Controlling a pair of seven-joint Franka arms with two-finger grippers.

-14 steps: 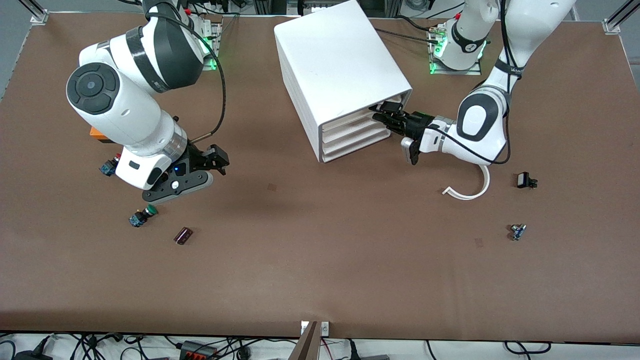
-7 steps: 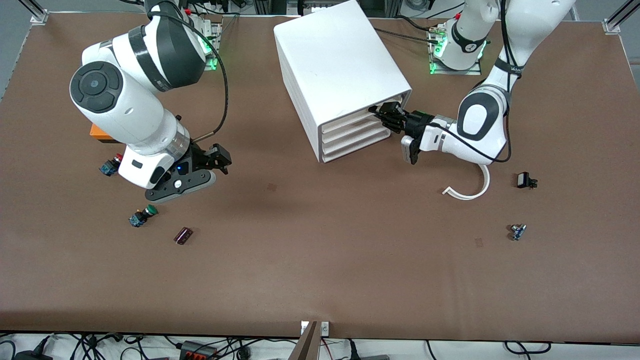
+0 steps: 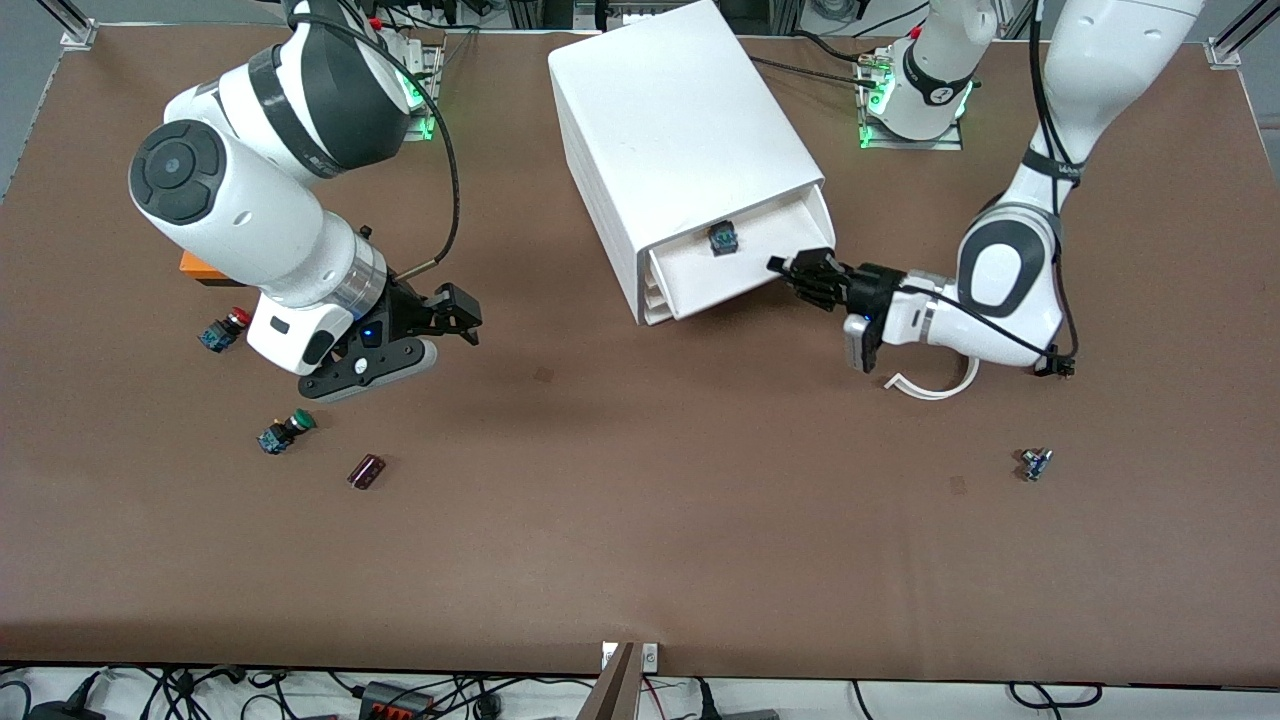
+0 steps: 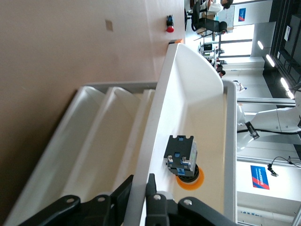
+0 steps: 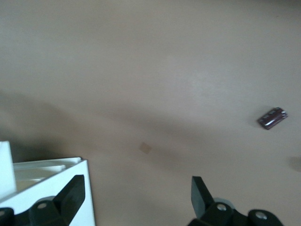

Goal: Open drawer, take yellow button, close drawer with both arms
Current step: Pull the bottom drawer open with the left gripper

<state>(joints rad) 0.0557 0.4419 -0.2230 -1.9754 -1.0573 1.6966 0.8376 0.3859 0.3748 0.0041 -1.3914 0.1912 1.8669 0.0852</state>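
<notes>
Since a second ago the top drawer (image 3: 745,262) has come partly out of the cabinet (image 3: 680,130); before, all four fronts sat flush. Judged result: the opening step is largely done and the pick can follow.

The left tool (image 3: 800,272) is clamped on the drawer's front lip at the corner toward the left arm's end of the bench (image 3: 640,520). In the left wrist view its fingers (image 4: 153,200) pinch the thin white wall. The left forearm lies low and nearly level, elbow up, having drawn back from the cabinet.

The button (image 3: 723,239) lies in the drawer, near the cabinet mouth, at about 10 o'clock from the left tool in the front view. In the left wrist view it rests on its side on the drawer floor, orange cap (image 4: 190,176) at the cabinet end of the black-and-blue body.

The right tool (image 3: 452,318) hangs with jaws spread and empty over bare bench, at about 9 o'clock from the cabinet, tilted toward the drawer. It has crept slightly toward the cabinet.
</notes>
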